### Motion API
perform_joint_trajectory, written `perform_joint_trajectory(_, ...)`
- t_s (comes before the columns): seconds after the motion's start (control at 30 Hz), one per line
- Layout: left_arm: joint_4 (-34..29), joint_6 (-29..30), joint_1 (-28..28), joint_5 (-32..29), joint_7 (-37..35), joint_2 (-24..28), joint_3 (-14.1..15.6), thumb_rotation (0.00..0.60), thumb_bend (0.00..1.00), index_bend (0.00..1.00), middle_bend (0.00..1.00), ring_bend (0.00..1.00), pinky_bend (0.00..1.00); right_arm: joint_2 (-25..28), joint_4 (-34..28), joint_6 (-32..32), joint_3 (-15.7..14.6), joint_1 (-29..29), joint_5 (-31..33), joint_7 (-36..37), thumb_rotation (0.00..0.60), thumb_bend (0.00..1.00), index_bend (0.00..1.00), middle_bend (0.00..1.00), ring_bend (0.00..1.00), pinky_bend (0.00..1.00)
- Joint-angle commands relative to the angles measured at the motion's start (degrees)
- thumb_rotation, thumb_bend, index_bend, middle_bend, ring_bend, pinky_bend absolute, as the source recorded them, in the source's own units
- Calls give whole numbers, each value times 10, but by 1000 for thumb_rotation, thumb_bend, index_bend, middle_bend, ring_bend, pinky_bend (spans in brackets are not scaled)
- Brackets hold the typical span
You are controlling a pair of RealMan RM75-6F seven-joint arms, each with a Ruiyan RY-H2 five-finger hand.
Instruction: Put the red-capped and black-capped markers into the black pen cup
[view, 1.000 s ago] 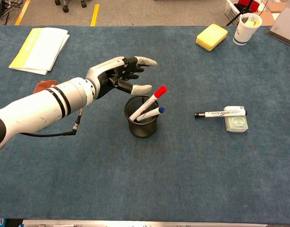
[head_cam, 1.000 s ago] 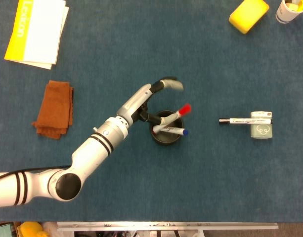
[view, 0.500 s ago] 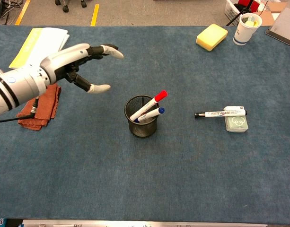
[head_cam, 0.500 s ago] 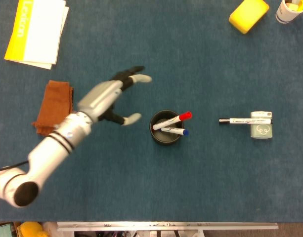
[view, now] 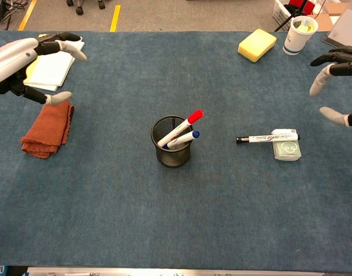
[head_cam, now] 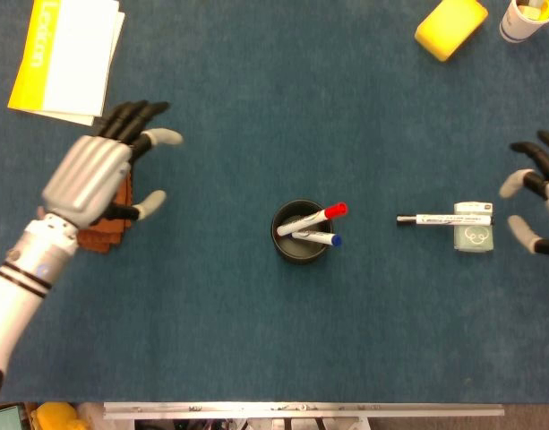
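My red-capped marker [view: 180,127] leans in the black pen cup [view: 171,149] beside a blue-capped one [view: 184,138]. The black-capped marker [view: 267,138] lies on the bench, near my right robot hand [view: 336,72], spread and empty. My left robot hand [head_cam: 99,175] hovers spread, empty, above the brown cloth [view: 47,130].

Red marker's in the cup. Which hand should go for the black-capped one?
Right. The right hand is open just beyond the black-capped marker, which lies partly on a small green block. The left hand is far across the table, past the pen cup.
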Motion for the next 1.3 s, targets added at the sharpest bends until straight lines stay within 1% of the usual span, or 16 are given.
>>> perform_joint_trajectory(0.03, 16, 34, 25, 17, -2, 8, 11, 600, 281, 254, 69, 0, 3, -16, 4, -19, -2, 12, 14, -21, 600, 299, 458, 195, 0, 81)
perform_joint_trajectory(0.13, 26, 67, 43, 33, -8, 16, 15, 600, 280, 255, 72, 0, 3, -30, 7, -39, -1, 27, 35, -41, 600, 290, 458, 195, 0, 81)
perform_joint_trajectory(0.27, 37, 93, 61, 45, -14, 26, 22, 600, 280, 258, 74, 0, 3, -49, 12, -58, 1, 43, 62, -69, 600, 289, 458, 196, 0, 81)
perform_joint_trajectory(0.6, 58, 126, 96, 56, -9, 39, 36, 600, 281, 261, 76, 0, 3, -84, 34, -84, -8, 73, 137, -148, 600, 289, 462, 201, 0, 82)
perform_joint_trajectory(0.73, 66, 120, 103, 45, -30, 39, 38, 600, 281, 261, 76, 0, 3, -101, 49, -91, -10, 84, 170, -168, 600, 289, 473, 203, 0, 84)
perform_joint_trajectory(1.03, 76, 115, 114, 47, -60, 47, 44, 600, 280, 261, 76, 0, 3, -150, 91, -109, -7, 119, 233, -211, 600, 289, 473, 203, 0, 84)
perform_joint_trajectory(1.3, 85, 108, 116, 54, -68, 47, 46, 600, 281, 261, 76, 0, 3, -182, 117, -116, -2, 152, 278, -241, 600, 289, 473, 203, 0, 84)
